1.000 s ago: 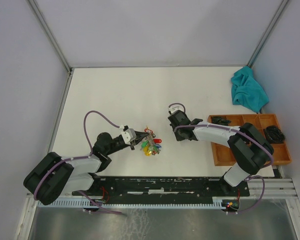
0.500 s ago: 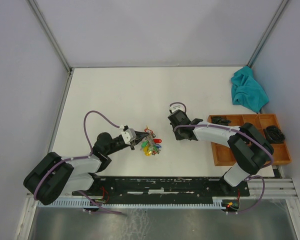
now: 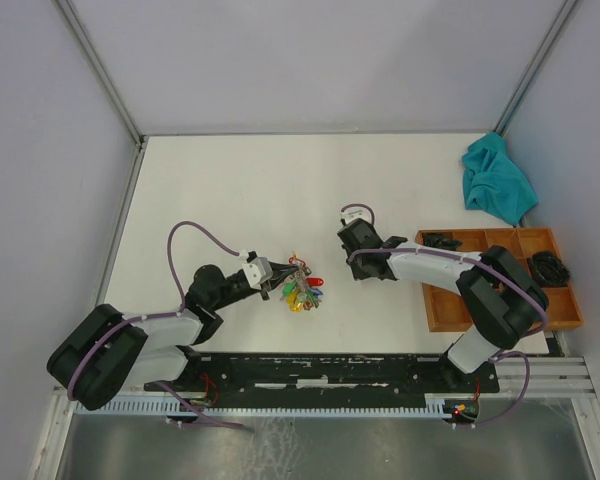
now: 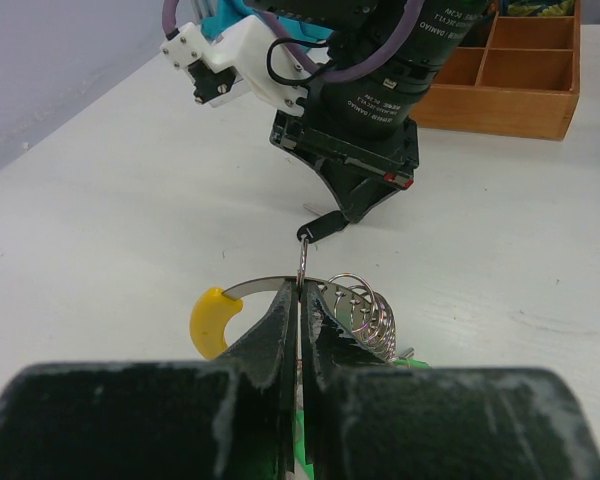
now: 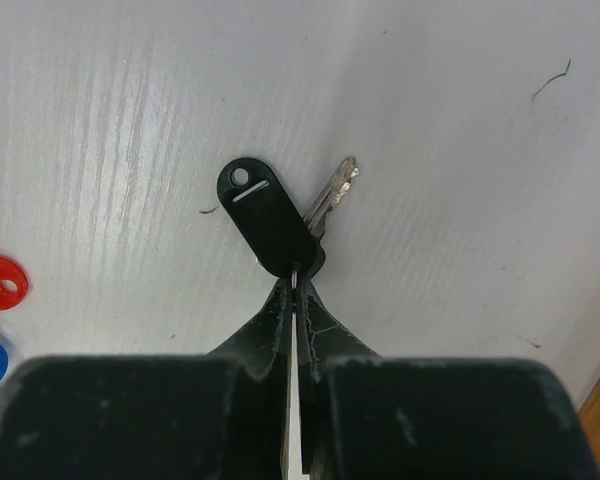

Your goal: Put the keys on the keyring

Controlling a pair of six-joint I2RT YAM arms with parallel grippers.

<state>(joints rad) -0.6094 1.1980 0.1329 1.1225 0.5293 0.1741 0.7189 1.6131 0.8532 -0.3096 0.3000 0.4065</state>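
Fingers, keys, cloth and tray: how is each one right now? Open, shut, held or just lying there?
left fingers: shut on the keyring.
right fingers: shut on the black key.
keyring: held, coloured keys bunched together.
black key: pinched at one end, tag and blade splayed apart.
cloth: crumpled.
tray: holds dark things.

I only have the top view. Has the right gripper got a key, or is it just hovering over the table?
Observer: In the right wrist view, the right gripper is shut on the black key, pinching the end of its tag.
Reviewer: And the left one?
Observer: The left gripper is shut on the wire of the keyring, holding it upright.
Reviewer: Any tags near that grip?
Observer: A yellow tag sits on the ring just left of the fingers.
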